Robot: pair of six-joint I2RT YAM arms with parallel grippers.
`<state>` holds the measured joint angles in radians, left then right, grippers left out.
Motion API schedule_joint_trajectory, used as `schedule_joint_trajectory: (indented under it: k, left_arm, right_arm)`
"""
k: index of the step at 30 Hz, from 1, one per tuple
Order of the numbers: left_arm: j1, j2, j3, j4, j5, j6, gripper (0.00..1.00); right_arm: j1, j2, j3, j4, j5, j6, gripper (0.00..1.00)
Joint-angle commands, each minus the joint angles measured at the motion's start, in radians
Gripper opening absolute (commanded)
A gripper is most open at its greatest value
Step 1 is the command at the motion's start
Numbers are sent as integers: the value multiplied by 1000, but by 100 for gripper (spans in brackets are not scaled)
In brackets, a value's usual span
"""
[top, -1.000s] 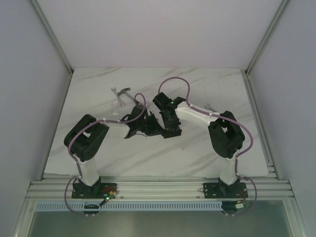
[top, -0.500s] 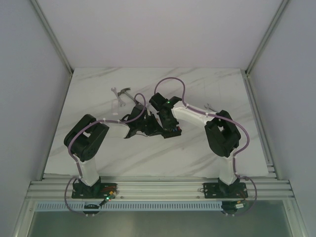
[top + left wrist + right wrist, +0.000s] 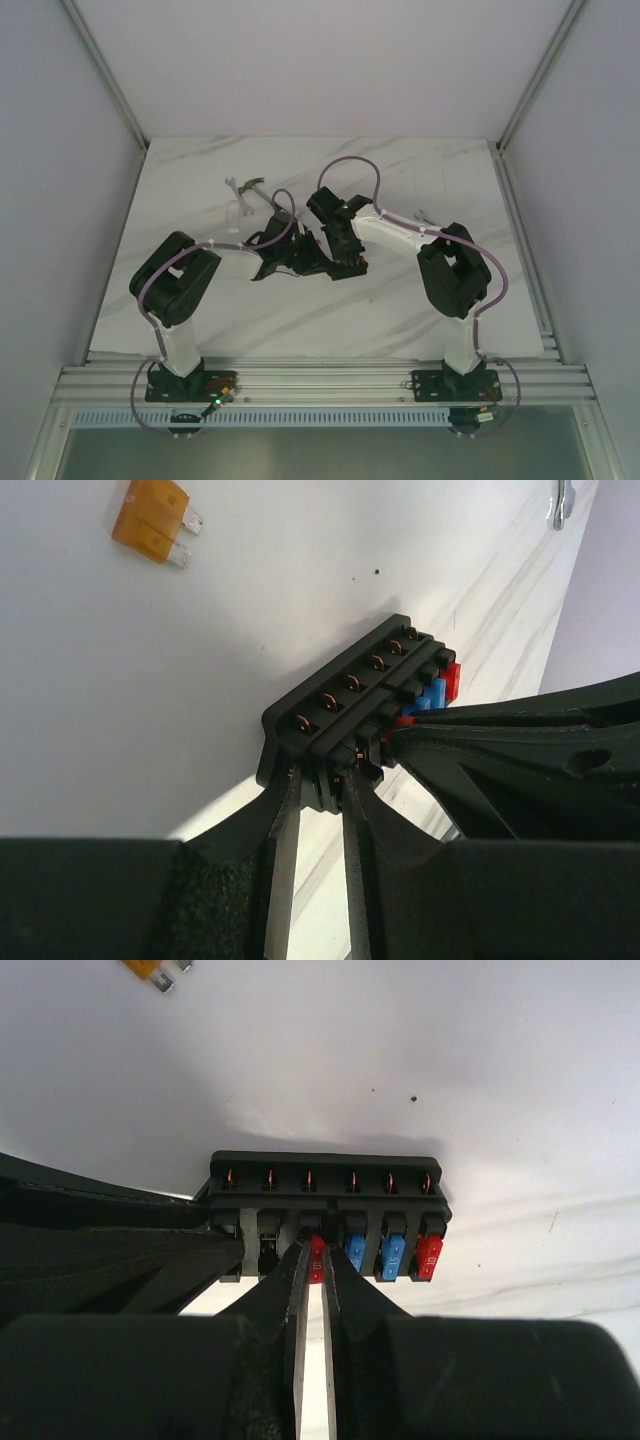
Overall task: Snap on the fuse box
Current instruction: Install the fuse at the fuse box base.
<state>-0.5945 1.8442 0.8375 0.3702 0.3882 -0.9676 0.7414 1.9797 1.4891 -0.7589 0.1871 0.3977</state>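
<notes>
The fuse box (image 3: 350,705) is a black block with six slots, resting on the white table. My left gripper (image 3: 320,778) is shut on its near end. In the right wrist view the fuse box (image 3: 325,1192) shows two blue fuses (image 3: 372,1252) and a red fuse (image 3: 428,1255) seated at the right. My right gripper (image 3: 316,1246) is shut on another red fuse (image 3: 316,1261) at the third slot. The two left slots show no fuse. In the top view both grippers meet at the fuse box (image 3: 325,262) mid-table.
A loose orange fuse (image 3: 150,522) lies on the table beyond the box; it also shows in the right wrist view (image 3: 155,968). A hammer and wrench (image 3: 250,188) lie at the back left, and a small metal tool (image 3: 420,213) at the right.
My right wrist shifted a little to the left and then back. The left arm and the fuse box stayed put.
</notes>
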Motion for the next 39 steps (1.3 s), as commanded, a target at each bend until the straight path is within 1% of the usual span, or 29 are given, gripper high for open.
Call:
schedule_joint_trajectory:
  k: [1,10,19,23,26,32,34,38,39]
  left_arm:
    - [13,66,-50,-159,-97,39,30]
    - [13,69,-49,-158,-96,39,30]
    - [15,66,-55,-155,-97,40,30]
    - [15,70,-55,-153,-96,38,30]
    - [15,72,-57,-151,-96,38,30]
    - [15,73,-65,-144,-96,35,30]
    - [15,69,-67,-142,-94,35,30]
    - [15,47,-77,-140,-98,36,30]
    - [15,40,-80,-141,-98,36,30]
  right_arm:
    - [8,142,-83,-27,-27,-15,0]
    - [44,132,-28,-21,-65,-17,0]
    - [33,184,-89,-13,-39,-16,0]
    - [43,201,-102,11,-69,-26,0]
    - [44,231,-111,28,-86,-25,0]
    - [43,324,-163,69,-73,-19,0]
    - [45,301,-163,67,-65,-22,0]
    - [44,138,-135,78,-87,-34,0]
    - [44,107,-117,73,-97,-35,2]
